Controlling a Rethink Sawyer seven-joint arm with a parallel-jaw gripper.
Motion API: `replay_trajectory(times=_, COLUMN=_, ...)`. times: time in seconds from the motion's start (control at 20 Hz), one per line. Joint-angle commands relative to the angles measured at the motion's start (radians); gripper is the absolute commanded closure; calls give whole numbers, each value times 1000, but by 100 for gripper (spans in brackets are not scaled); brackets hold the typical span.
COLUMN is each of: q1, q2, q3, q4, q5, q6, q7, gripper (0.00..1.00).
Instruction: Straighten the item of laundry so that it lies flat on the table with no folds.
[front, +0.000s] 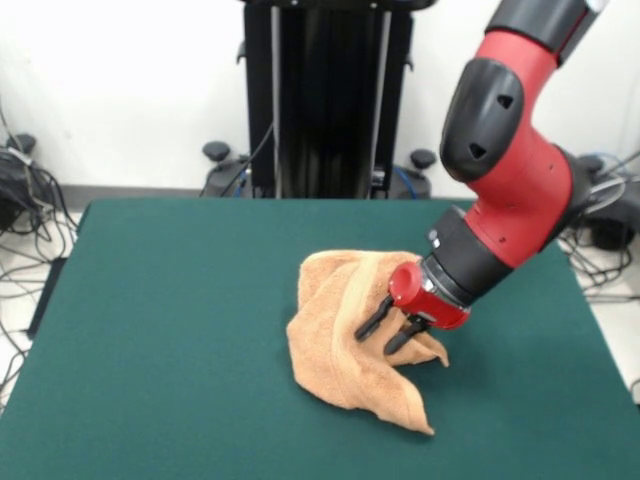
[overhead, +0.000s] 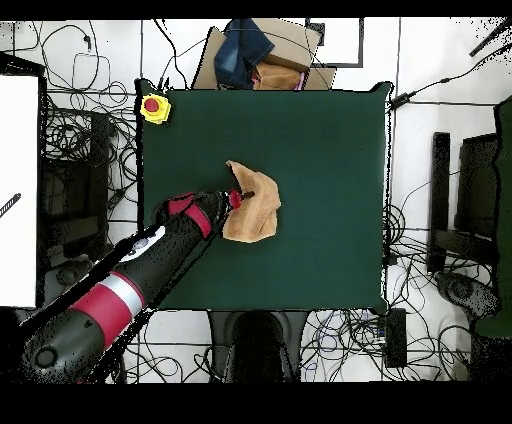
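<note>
The peach-orange towel (front: 345, 335) lies crumpled near the middle of the dark green table (front: 170, 330). It is folded over on itself, with one corner pointing toward the front edge. My gripper (front: 376, 342) comes in from the right, tilted down over the towel's right part. Its two black fingers (front: 372, 322) stand apart over the cloth and nothing is lifted. In the overhead view the towel (overhead: 256, 207) sits at the table's (overhead: 320, 150) centre with the gripper (overhead: 237, 198) at its left edge.
A yellow box with a red button (overhead: 154, 107) sits on a table corner. A cardboard box with cloth (overhead: 262, 55) stands beyond one edge. The black pedestal (front: 330, 100) is behind the table, and cables lie on the floor around it.
</note>
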Motion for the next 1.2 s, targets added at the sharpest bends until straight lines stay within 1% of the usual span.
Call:
replay_trajectory(times=0.05, q1=17, q2=93, q3=64, q4=-12, q5=6, q6=18, q7=237, gripper=0)
replay_trajectory(times=0.1, q1=28, q2=109, q3=37, q4=-21, q5=16, q6=30, q7=257, gripper=100)
replay_trajectory(times=0.25, q1=41, q2=132, q3=4, q4=-38, q5=31, q6=79, q7=286, gripper=100)
replay_trajectory(times=0.6, q1=48, q2=137, q3=-1, q4=-31, q5=43, q6=73, q7=286, gripper=100)
replay_trajectory(times=0.75, q1=39, q2=117, q3=27, q4=-19, q5=38, q6=47, q7=264, gripper=100)
replay_trajectory(times=0.8, q1=33, q2=97, q3=52, q4=-6, q5=30, q6=37, q7=245, gripper=100)
replay_trajectory(times=0.85, q1=35, q2=55, q3=80, q4=31, q5=14, q6=28, q7=220, gripper=100)
replay_trajectory(times=0.9, q1=27, q2=-7, q3=137, q4=80, q5=-8, q6=10, q7=180, gripper=100)
replay_trajectory(times=0.95, q1=34, q2=-68, q3=165, q4=134, q5=-25, q6=9, q7=156, gripper=100)
replay_trajectory(times=1.1, q1=38, q2=-296, q3=259, q4=325, q5=-83, q6=14, q7=63, gripper=100)
replay_trajectory(times=1.2, q1=33, q2=-431, q3=297, q4=428, q5=-117, q6=39, q7=17, gripper=100)
